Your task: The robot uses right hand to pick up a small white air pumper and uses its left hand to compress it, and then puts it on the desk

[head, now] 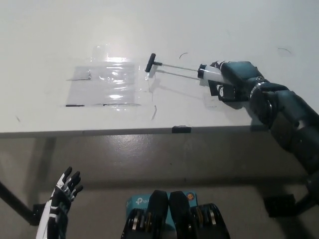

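The small white air pump (210,73) has a thin metal rod drawn out to the left, ending in a black T-handle (150,63). My black right hand (233,80) is shut on the pump's white barrel, holding it roughly level above the white desk (60,40). The pump's shadow falls on the desk just below the rod. My white left hand (64,189) rests low at the lower left, below the desk's front edge, with its fingers spread and nothing in it.
A clear plastic sheet (107,83) is taped flat on the desk left of the pump handle. A black tape mark (181,129) sits on the desk's front edge. A desk leg (17,201) shows at the lower left.
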Robot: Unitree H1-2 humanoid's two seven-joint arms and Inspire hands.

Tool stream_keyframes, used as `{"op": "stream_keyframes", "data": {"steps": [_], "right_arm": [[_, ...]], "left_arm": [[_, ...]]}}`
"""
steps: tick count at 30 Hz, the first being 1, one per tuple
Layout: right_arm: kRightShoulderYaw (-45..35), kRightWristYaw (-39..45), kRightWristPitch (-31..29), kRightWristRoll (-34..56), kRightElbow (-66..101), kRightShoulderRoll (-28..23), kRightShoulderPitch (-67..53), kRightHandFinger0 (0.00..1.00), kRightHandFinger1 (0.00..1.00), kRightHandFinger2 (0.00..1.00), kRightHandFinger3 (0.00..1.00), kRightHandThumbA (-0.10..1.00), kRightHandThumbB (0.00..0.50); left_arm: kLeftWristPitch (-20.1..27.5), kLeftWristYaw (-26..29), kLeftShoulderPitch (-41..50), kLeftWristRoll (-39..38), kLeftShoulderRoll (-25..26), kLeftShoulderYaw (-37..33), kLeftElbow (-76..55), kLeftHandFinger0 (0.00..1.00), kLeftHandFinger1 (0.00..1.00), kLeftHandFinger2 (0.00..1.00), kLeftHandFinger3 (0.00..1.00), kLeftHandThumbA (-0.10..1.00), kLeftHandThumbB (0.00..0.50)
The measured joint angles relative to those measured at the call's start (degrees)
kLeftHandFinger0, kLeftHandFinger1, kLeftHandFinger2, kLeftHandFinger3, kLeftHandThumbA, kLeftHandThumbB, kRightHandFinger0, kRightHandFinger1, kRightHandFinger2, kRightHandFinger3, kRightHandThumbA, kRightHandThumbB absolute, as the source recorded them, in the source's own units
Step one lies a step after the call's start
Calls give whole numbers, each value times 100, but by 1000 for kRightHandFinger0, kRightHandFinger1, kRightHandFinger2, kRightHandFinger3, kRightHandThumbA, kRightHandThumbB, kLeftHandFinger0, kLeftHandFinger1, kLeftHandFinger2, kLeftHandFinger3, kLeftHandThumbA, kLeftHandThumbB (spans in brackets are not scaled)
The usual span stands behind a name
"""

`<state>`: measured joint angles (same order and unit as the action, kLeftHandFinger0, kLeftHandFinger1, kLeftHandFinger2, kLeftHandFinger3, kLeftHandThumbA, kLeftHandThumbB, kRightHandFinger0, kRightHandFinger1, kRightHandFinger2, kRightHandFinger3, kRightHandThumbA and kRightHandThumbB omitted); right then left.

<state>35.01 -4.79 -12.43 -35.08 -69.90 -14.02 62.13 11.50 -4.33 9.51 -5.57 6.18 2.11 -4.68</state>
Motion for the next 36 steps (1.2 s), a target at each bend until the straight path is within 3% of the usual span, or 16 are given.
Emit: {"op": "stream_keyframes", "data": {"steps": [6,8,9,11,13,17,21,24,27,30,33,36], "right_arm": [[-154,92,-57,-5,1358,-299,-495,86,593,884,951,-100,130],[-214,159,-55,-3,1828,-381,-689,97,603,894,1000,-100,116],[-249,212,-44,-2,2124,-439,-841,68,556,858,980,-100,115],[-296,303,-7,0,2610,-502,-1054,87,587,887,1000,-100,129],[-328,385,17,2,3050,-559,-1270,85,569,847,1000,-100,170],[-431,563,78,13,3902,-673,-1694,98,568,831,978,-100,190],[-531,776,200,19,4768,-755,-2080,39,505,790,918,-100,186],[-589,979,304,30,5548,-823,-2386,34,499,795,924,-100,207],[-599,1169,427,32,6199,-865,-2667,20,501,802,932,-100,187],[-600,1352,537,35,6709,-889,-2857,30,510,811,931,-100,203],[-601,1654,726,51,7476,-930,-3108,7,462,792,759,-100,220],[-647,1992,905,66,8133,-974,-3277,0,466,808,775,-100,193]], "left_arm": [[-7,18,-13,-67,-33,138,-233,1000,1000,1000,1000,1000,89],[-23,20,-16,-72,-31,160,-317,1000,1000,1000,1000,1000,45],[-31,21,-34,-73,-30,177,-350,1000,1000,1000,1000,1000,49],[-42,22,-77,-76,-31,211,-397,1000,1000,1000,1000,1000,55],[-75,23,-122,-84,-33,242,-458,1000,1000,1000,1000,1000,50],[-127,23,-301,-90,-38,310,-547,1000,1000,1000,1000,1000,34],[-177,24,-540,-89,-38,388,-590,1000,1000,1000,1000,1000,64],[-215,25,-771,-76,-37,420,-662,1000,1000,1000,1000,1000,78],[-233,25,-918,-47,-33,433,-689,1000,1000,1000,1000,1000,99],[-245,26,-1015,-16,-31,437,-691,1000,1000,1000,1000,1000,90],[-261,29,-1148,57,-26,443,-692,1000,1000,1000,1000,1000,90],[-296,84,-1306,194,-24,446,-728,1000,1000,1000,1000,1000,139]]}}
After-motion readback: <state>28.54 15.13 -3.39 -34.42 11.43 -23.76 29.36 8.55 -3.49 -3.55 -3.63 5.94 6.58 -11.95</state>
